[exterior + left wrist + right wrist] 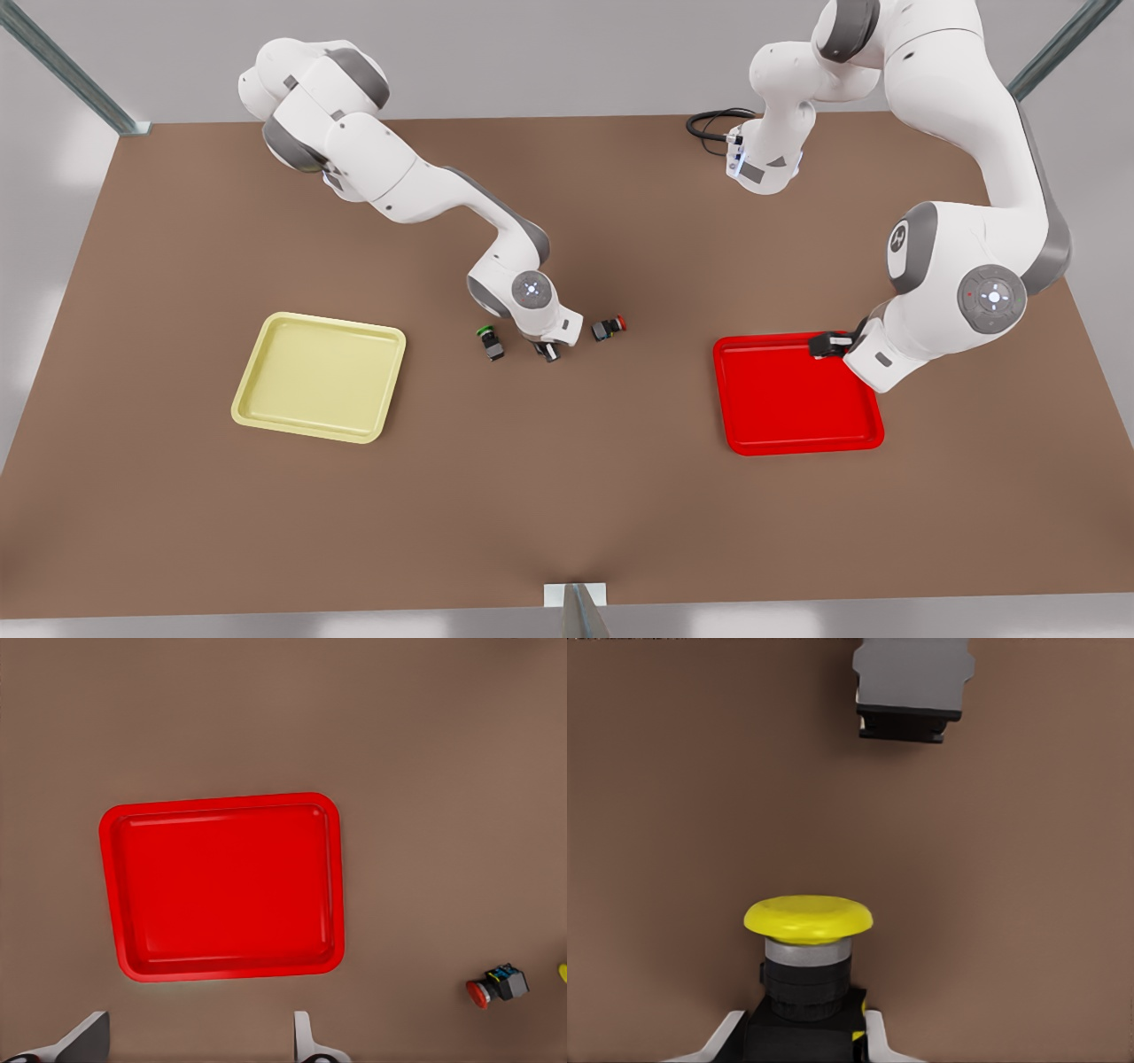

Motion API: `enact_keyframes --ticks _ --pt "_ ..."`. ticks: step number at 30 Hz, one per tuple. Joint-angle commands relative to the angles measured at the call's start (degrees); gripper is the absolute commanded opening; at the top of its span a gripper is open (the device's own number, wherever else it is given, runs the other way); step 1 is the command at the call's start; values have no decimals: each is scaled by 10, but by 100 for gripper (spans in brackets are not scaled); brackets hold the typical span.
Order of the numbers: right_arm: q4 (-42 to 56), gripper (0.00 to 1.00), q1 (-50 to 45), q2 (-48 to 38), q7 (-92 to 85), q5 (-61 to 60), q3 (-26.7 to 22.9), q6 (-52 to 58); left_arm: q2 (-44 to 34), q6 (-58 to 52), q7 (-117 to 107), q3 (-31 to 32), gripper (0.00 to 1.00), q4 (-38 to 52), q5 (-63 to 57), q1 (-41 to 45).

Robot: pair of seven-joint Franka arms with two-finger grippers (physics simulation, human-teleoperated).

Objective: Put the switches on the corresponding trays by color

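The yellow switch (806, 979) lies on the table with its cap pointing away from the wrist, and my right gripper (802, 1041) is shut on its black body. In the front view this gripper (549, 351) is down at the table's middle, between the green switch (488, 342) and the red switch (609, 328). The red switch (498, 985) lies on its side, apart from the red tray (328, 877). My left gripper (828, 346) hovers open over the far edge of the red tray (797, 434). The yellow tray (266, 399) sits on the front view's left.
A grey-and-black switch body (911, 691) lies just beyond the yellow cap. A black cable (713, 124) loops at the table's far edge. Metal frame posts (576, 611) stand at the table's edges.
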State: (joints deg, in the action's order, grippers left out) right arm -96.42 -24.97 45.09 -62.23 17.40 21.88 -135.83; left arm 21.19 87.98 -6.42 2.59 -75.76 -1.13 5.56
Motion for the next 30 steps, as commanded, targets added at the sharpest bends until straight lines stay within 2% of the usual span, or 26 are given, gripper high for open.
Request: enact_keyframes --ticks 1,12,16,21,27,30 --pt "0 54 0 0 0 0 0 0 0 0 0 0 100 0 0 0" --pt "-1 52 1 -5 0 -1 1 7 -1 0 0 0 100 0 1 0" --pt "-12 52 4 -26 0 -2 0 8 -3 -2 0 0 100 1 2 1" --pt "-54 52 4 -75 -8 -3 -26 7 -5 -5 -2 7 100 0 3 8" --pt "-145 52 58 -157 -18 -4 -32 7 1 -19 12 13 100 -4 2 154" --pt "-186 53 98 -192 -56 -4 -32 3 32 -10 168 13 100 -4 -1 203"
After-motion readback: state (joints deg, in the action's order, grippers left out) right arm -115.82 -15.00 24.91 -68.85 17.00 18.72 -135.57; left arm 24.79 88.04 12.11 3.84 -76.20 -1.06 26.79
